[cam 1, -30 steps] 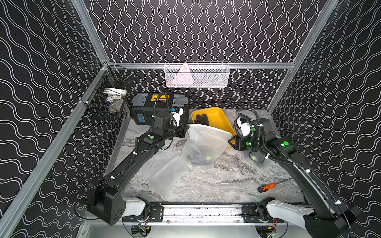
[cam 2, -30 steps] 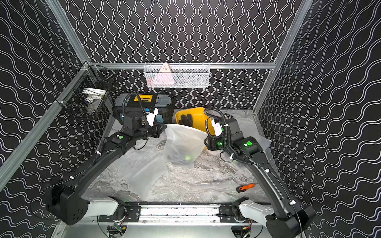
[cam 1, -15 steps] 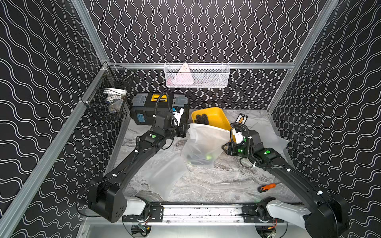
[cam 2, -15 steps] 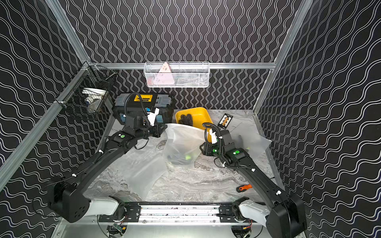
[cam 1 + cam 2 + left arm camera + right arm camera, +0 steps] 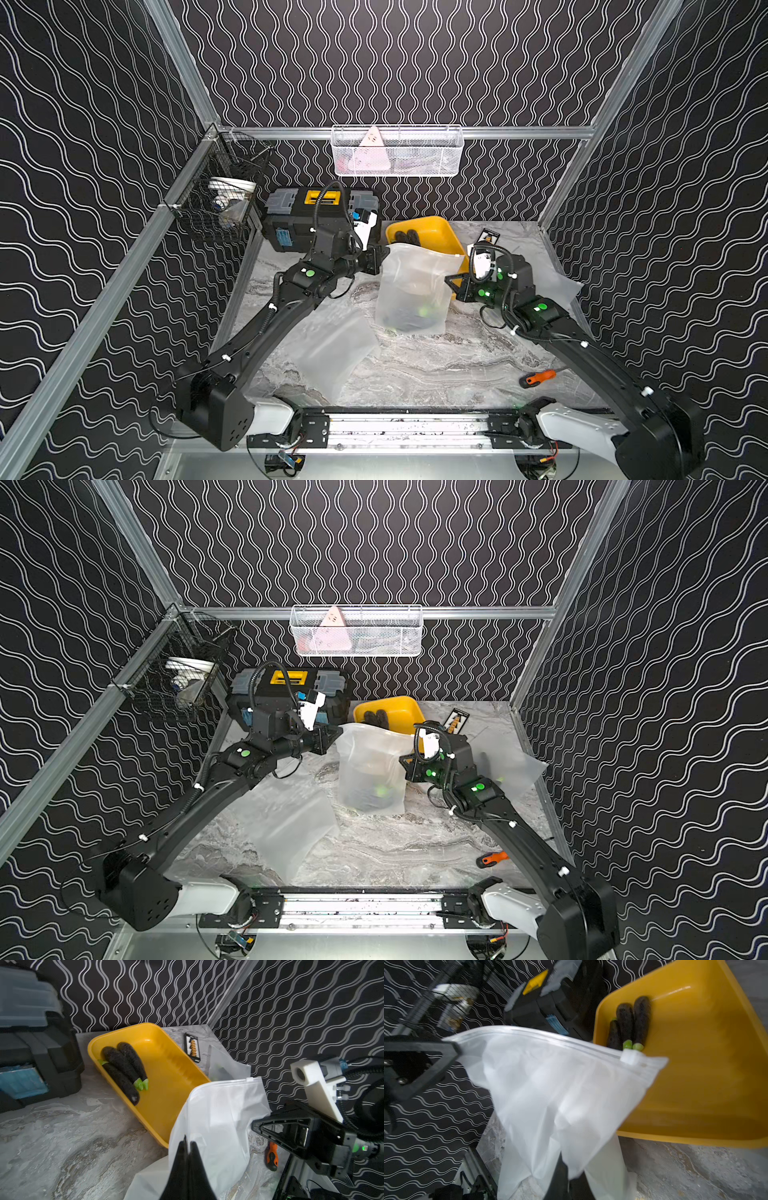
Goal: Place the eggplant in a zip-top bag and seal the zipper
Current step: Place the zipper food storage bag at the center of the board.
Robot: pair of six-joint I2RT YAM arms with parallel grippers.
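Bag (image 5: pixel 415 282): frosted translucent film, soft and creased, held upright mid-worktop (image 5: pixel 436 374) (grey marble-look, matte). Left tool (image 5: pixel 188 1145) is pressed together on the bag's top corner, film pinched between slim black wedge fingers. Right tool (image 5: pixel 449 282) is closed too, nipping the film on the opposite side, lower down; film drapes over its fingers (image 5: pixel 559 1180) in the right wrist view. Eggplant (image 5: pixel 409 318) sits at the bag's bottom: dark, elongated, green cap, blurred through the film. White slider (image 5: pixel 631 1057) sits at the zip-track end on the right arm's side; can't tell how much of the track is sealed.

Edges: glossy yellow plastic tub (image 5: pixel 172 1068), rounded rim, just behind the bag, three spare eggplants (image 5: pixel 122 1068) inside. Flat bag (image 5: pixel 328 353) lies under the left arm; orange-handled screwdriver (image 5: pixel 538 378) near the right arm. Bare marble between those two, in front of the bag.
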